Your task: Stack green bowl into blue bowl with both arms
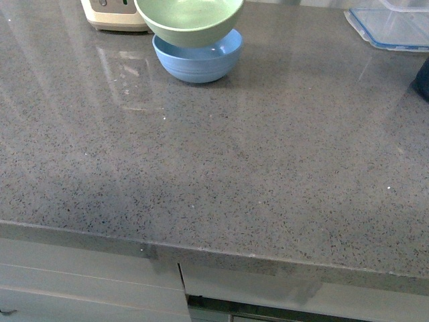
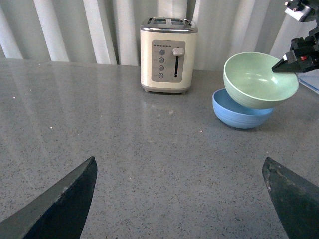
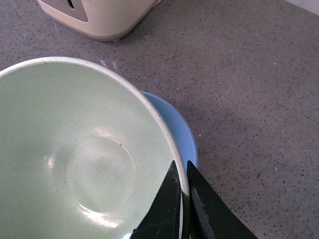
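Observation:
The green bowl (image 1: pixel 190 20) hangs tilted just above the blue bowl (image 1: pixel 199 60), which stands on the grey counter at the far middle. In the left wrist view the green bowl (image 2: pixel 259 79) overlaps the blue bowl (image 2: pixel 241 113), and the right gripper (image 2: pixel 285 63) is pinching its rim. In the right wrist view my right gripper (image 3: pixel 182 174) is shut on the green bowl's (image 3: pixel 75 159) rim, with the blue bowl (image 3: pixel 177 129) partly hidden beneath. My left gripper (image 2: pixel 179 172) is open and empty over bare counter, well short of the bowls.
A cream toaster (image 2: pixel 167 55) stands on the counter next to the bowls (image 1: pixel 110 15). A clear container with a blue rim (image 1: pixel 392 27) sits at the far right, with a dark navy object (image 1: pixel 422 79) at the right edge. The counter's front edge (image 1: pixel 201 248) runs below.

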Motion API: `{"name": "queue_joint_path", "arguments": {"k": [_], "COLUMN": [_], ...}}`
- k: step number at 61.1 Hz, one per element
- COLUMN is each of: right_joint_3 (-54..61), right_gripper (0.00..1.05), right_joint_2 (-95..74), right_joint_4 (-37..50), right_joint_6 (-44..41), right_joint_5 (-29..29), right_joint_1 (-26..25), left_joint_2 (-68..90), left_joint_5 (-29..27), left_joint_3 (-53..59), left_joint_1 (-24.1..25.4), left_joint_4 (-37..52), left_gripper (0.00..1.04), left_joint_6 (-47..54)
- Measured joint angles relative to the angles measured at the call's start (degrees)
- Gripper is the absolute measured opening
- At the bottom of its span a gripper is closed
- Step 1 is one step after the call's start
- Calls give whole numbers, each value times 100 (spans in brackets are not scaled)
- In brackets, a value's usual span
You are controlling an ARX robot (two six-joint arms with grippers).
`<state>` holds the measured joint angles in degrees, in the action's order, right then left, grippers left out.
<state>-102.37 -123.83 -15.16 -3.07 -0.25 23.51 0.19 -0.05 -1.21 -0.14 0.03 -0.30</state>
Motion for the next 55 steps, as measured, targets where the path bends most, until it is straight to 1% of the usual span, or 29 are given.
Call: {"name": "queue_joint_path", "arguments": {"k": [21,49,50,51,55], "right_joint_3": [-173,-459,-459,-459,-459], "right_gripper": [1,1,1,4,18], "right_joint_2": [-293,-507,-507,-507,-507], "right_joint_4": [48,59,61,63,63], "right_joint_6": [-42,-249,-289,-299,-299], "right_joint_5": [13,-39,-44,-44,-50], "right_joint_1": [63,-13,-17,-17,-22], "left_joint_2": [0,0,0,0,0], "left_joint_5": [0,0,0,0,0], "left_joint_3": [0,0,0,0,0], "left_joint_1": [0,0,0,0,0], "left_joint_4": [0,0,0,0,0], "left_gripper": [98,98,98,98,98], "left_joint_6": [0,0,0,0,0]}}
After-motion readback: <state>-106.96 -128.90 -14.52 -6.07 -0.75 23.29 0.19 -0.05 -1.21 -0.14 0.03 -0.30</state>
